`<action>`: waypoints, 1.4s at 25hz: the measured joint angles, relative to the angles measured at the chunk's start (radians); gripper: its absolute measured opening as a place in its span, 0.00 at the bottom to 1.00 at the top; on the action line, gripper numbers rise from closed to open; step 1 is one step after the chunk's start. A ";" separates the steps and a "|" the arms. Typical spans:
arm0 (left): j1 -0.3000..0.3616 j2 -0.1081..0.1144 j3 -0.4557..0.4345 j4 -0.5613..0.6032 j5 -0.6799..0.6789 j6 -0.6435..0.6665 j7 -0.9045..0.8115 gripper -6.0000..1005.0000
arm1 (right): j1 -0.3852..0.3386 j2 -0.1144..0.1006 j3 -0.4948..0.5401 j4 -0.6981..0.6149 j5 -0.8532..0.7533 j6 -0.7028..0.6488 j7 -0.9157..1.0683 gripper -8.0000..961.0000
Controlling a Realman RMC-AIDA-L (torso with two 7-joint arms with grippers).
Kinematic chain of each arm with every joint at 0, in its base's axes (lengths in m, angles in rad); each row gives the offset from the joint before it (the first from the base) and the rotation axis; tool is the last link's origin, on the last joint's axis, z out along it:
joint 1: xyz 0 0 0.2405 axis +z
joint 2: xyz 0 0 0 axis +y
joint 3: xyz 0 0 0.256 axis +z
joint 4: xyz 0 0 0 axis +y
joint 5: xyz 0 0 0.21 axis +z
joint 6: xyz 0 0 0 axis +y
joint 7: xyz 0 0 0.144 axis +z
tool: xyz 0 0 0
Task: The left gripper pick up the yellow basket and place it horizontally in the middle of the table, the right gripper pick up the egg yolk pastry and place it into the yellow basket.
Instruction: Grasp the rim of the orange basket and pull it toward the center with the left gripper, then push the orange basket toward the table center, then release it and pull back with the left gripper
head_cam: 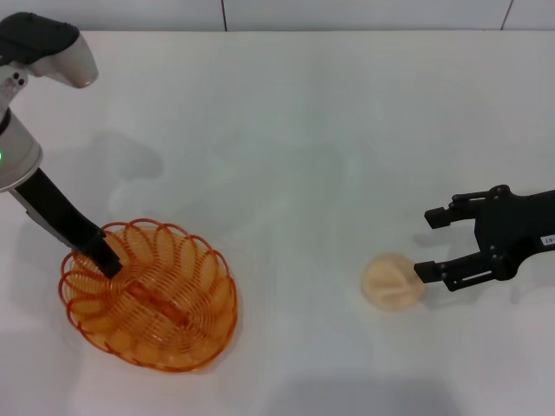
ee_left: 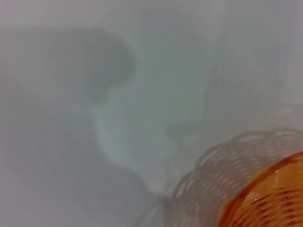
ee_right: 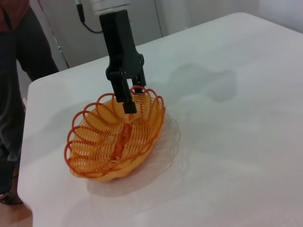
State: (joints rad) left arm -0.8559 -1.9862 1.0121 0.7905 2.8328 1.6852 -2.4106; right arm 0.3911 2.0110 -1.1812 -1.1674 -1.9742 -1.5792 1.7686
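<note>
There is one oval orange-yellow wire basket, with a looped scalloped rim and see-through sides, and my left gripper is straddling its rim with one finger inside the bowl and one outside. The basket is resting on the large plain white table. Through the wires I am seeing a darker orange strip running along the bottom.

There is also one small round cream-yellow egg yolk pastry, creased across its top. It is lying on the table and, seen from above, appears right at the tips of my right gripper, whose two black fingers are spread wide apart; the nearer fingertip is showing right at the pastry's edge in that view, and I cannot tell how high it is or whether it is touching.

My left wrist camera is showing only a blurred edge of the basket and its shadow on the white surface. My right wrist camera is catching the whole basket and my left gripper farther off, plus a dark-clothed figure cut off at the table's far edge. The pastry is hidden from both wrist cameras.
</note>
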 joint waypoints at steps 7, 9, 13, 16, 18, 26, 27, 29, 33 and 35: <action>0.000 0.000 0.004 -0.001 0.001 -0.006 0.005 0.47 | 0.000 0.000 0.000 0.000 0.000 0.001 0.000 0.87; 0.001 -0.001 0.005 0.001 -0.002 -0.006 0.007 0.47 | 0.000 0.000 0.000 0.000 0.000 0.001 0.000 0.87; -0.002 -0.002 0.003 0.007 -0.009 0.000 0.015 0.37 | 0.000 0.000 0.000 0.000 0.000 0.001 0.000 0.87; -0.003 -0.002 0.005 0.007 -0.010 0.000 0.018 0.29 | 0.000 0.000 0.000 0.000 0.000 0.001 0.000 0.87; -0.003 -0.002 0.005 0.007 -0.010 -0.002 0.018 0.25 | 0.000 0.000 0.000 0.000 0.000 0.001 0.000 0.87; -0.002 -0.002 -0.010 0.017 -0.014 -0.012 0.020 0.09 | 0.000 0.000 0.000 0.000 0.000 0.002 0.000 0.87; -0.001 -0.001 -0.015 0.019 -0.018 -0.014 0.020 0.09 | 0.000 0.000 0.000 0.000 0.000 0.002 0.000 0.87; 0.000 0.004 -0.040 0.021 -0.044 -0.020 0.021 0.09 | 0.000 0.000 0.000 0.000 0.000 0.002 0.000 0.87; -0.003 0.015 -0.114 0.021 -0.107 -0.041 0.022 0.09 | 0.000 0.000 0.000 0.000 0.000 0.002 0.000 0.87; -0.004 0.017 -0.130 0.021 -0.127 -0.056 0.018 0.09 | 0.000 0.000 0.002 0.000 0.000 0.002 0.000 0.87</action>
State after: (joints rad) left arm -0.8595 -1.9691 0.8819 0.8116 2.7056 1.6290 -2.3924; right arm 0.3912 2.0110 -1.1791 -1.1674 -1.9742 -1.5769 1.7683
